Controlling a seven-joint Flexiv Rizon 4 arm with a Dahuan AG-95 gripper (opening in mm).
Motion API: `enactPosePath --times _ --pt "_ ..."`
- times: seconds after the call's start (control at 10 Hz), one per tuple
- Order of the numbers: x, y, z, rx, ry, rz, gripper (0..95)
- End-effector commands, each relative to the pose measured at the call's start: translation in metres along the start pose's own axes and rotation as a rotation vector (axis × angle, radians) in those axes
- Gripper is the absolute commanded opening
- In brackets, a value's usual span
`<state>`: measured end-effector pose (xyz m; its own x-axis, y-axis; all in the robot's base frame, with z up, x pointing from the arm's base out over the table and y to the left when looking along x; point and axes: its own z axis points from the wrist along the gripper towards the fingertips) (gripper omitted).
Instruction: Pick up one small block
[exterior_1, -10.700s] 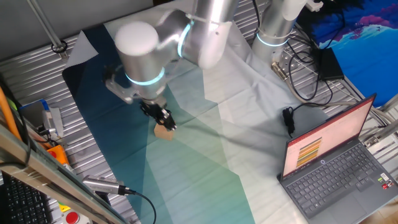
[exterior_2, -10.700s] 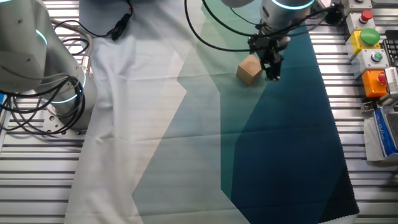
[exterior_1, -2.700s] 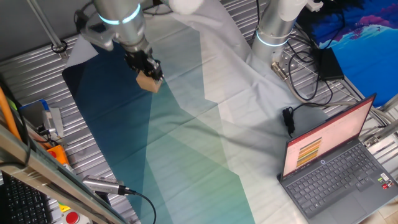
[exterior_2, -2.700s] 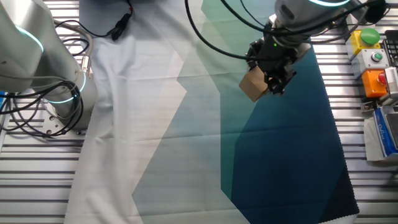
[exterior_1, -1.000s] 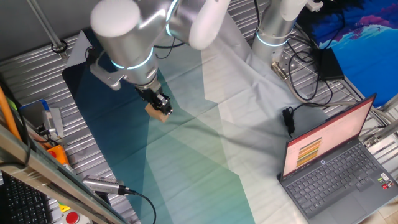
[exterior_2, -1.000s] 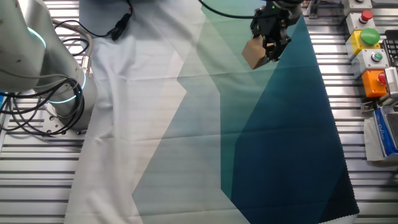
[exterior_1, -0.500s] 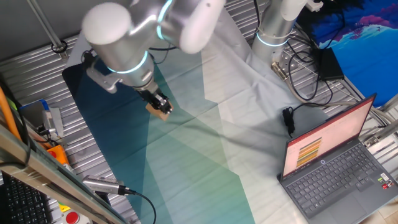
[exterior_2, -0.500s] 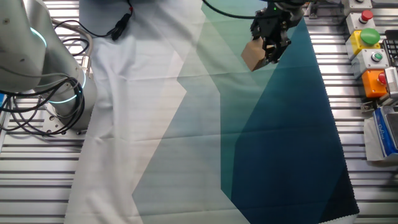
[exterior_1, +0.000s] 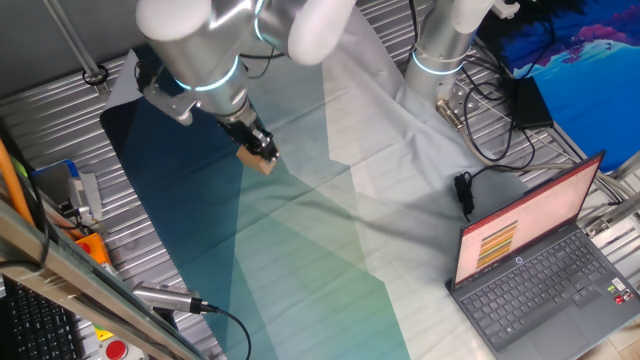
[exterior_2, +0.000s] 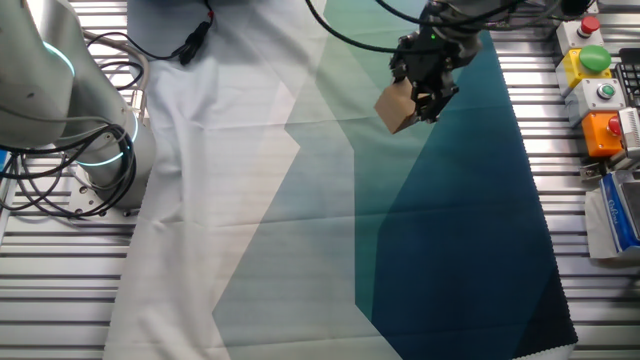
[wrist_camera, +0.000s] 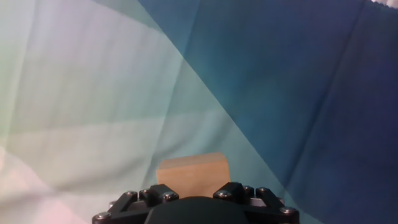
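The small block (exterior_1: 257, 161) is a plain light-tan wooden cube. It is held between the black fingers of my gripper (exterior_1: 260, 150) above the teal and blue cloth (exterior_1: 300, 250). In the other fixed view the block (exterior_2: 395, 106) hangs at the gripper (exterior_2: 420, 95) over the boundary between the light and dark cloth panels. In the hand view the block (wrist_camera: 191, 174) sits between the two fingers (wrist_camera: 163, 195) at the bottom edge, with cloth well below it.
An open laptop (exterior_1: 540, 265) stands at the right. A second robot base (exterior_1: 440, 50) with cables stands at the back. A button box (exterior_2: 600, 90) lies beside the cloth's dark edge. Another arm base (exterior_2: 60, 100) and cables are at the left.
The gripper with the block has shifted a little up and toward the light side of the cloth over the last second. The block stays gripped.
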<state>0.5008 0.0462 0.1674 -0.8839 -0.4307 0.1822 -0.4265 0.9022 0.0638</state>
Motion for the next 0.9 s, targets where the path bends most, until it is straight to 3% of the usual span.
enactPosePath --times 0.1,0.4,0.9 --pt "0.012 -0.006 -0.008 -0.011 0.017 -0.013 0.0" --pt "0.020 -0.005 -0.015 -0.019 0.031 -0.011 0.0" --pt "0.024 -0.004 -0.013 -0.014 0.024 -0.001 0.0"
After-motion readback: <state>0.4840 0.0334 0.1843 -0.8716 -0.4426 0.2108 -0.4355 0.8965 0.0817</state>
